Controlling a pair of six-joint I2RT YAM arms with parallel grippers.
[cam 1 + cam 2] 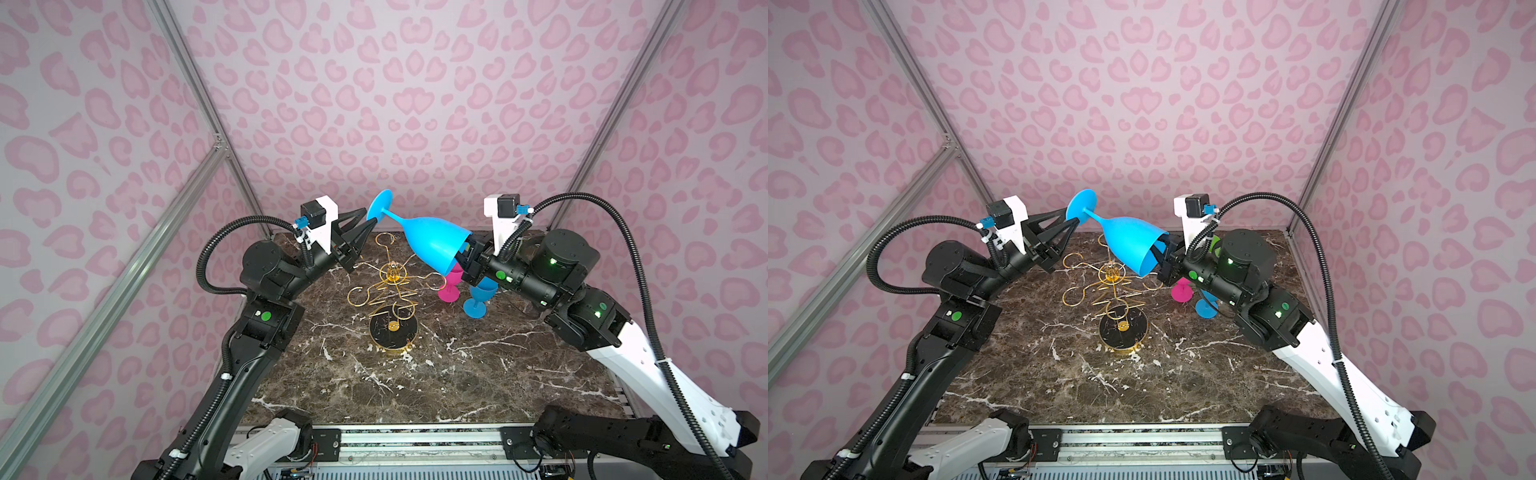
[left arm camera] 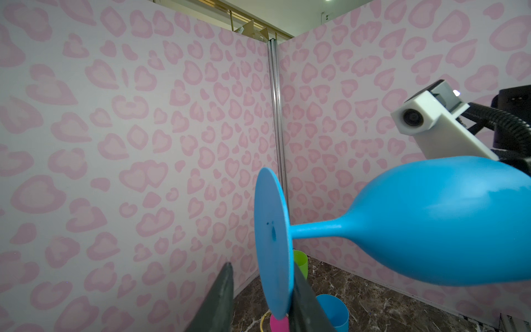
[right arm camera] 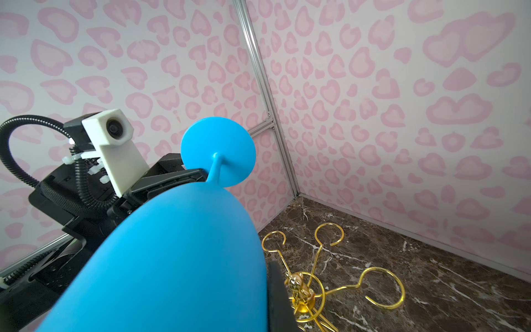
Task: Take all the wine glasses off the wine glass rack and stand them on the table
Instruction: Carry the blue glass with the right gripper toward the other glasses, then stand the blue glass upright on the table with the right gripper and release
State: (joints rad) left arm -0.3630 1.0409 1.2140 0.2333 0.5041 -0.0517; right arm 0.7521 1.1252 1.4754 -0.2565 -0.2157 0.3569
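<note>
Above the rack (image 1: 392, 275), wine glass (image 1: 432, 243) rim tight in right jaws; left jaws apart.

Both arms are up and elbowed in toward the middle, facing each other in both top views. The left gripper (image 1: 371, 220) has its jaws parted. The right gripper (image 1: 1163, 249) is clamped tight on the blue wine glass (image 1: 432, 245) rim.

Tilted blue plastic wine glass (image 3: 178, 253), round foot at the left gripper (image 3: 198, 172), above thin gold wire rack (image 3: 304, 287) on brown marble tabletop (image 3: 431, 273).
</note>
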